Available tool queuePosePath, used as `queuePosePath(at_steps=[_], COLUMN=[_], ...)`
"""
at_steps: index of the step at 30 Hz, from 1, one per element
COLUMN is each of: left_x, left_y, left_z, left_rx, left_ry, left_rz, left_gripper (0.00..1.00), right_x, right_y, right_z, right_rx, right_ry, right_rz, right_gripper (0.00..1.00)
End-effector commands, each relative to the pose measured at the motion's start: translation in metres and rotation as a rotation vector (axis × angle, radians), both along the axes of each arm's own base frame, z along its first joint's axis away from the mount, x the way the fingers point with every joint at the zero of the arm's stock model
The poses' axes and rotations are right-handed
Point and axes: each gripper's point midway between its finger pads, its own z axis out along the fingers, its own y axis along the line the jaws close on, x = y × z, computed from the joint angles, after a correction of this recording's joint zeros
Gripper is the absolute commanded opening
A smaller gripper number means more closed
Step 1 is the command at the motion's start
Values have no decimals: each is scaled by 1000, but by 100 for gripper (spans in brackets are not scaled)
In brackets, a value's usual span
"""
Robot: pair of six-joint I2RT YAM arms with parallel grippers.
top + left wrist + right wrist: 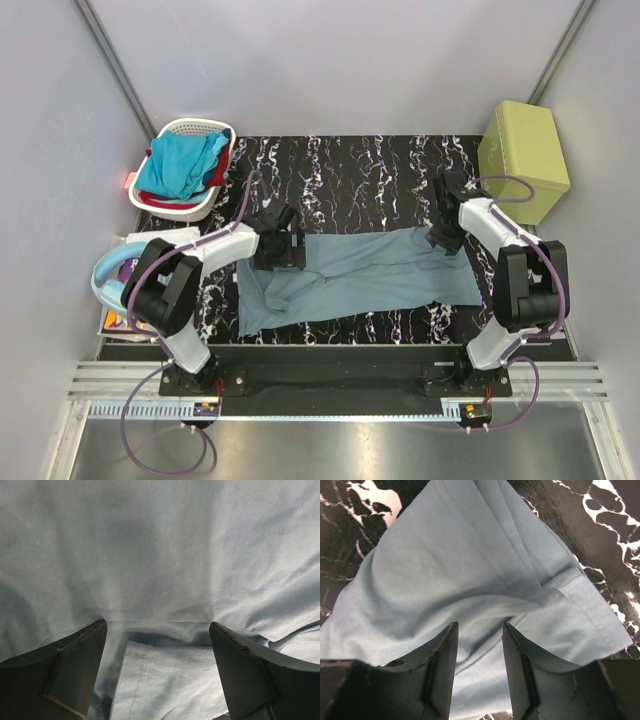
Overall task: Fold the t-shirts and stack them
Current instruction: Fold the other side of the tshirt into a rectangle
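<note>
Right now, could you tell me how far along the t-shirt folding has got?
Done: the grey-blue tee lies on the table folded into a long strip. In hand: the left gripper and right gripper, the left open and the right closing, sit over its two ends. Left: its crosswise folds, plus the turquoise tee and red tee in the white basket; no stack yet.

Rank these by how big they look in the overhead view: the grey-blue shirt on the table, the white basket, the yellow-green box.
1. grey-blue shirt, clearly largest.
2. white basket and yellow-green box: about alike, so not ranked.
</note>
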Motion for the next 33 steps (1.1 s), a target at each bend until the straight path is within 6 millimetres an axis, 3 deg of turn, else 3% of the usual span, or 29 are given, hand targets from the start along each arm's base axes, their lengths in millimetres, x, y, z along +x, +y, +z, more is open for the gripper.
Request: queuePosePath(at_steps=[1, 12, 18, 21, 29, 33], left_x=[4, 1, -2, -3, -4, -5], left_y=[-8, -7, -11, -11, -16, -18], left_z=[14, 12, 10, 10, 11, 11], left_rx=[-46, -46, -64, -67, -88, -92], left_ry=[-49, -41, -22, -18, -8, -2], left_rz=[-25, -28, -40, -42, -51, -57], left_gripper=[89, 88, 86, 86, 84, 84], right_x=[16, 14, 1, -9, -43, -51], right_y=[-3, -7, -9, -13, -25, -36], right_z=[-4, -23, -28, -24, -7, 5], right_rx=[-38, -54, -58, -71, -117, -167], right_ry=[-15, 24, 48, 50, 81, 69], right_rz=[-22, -36, -55, -65, -108, -133], right_gripper=[47, 43, 24, 15, 6, 4])
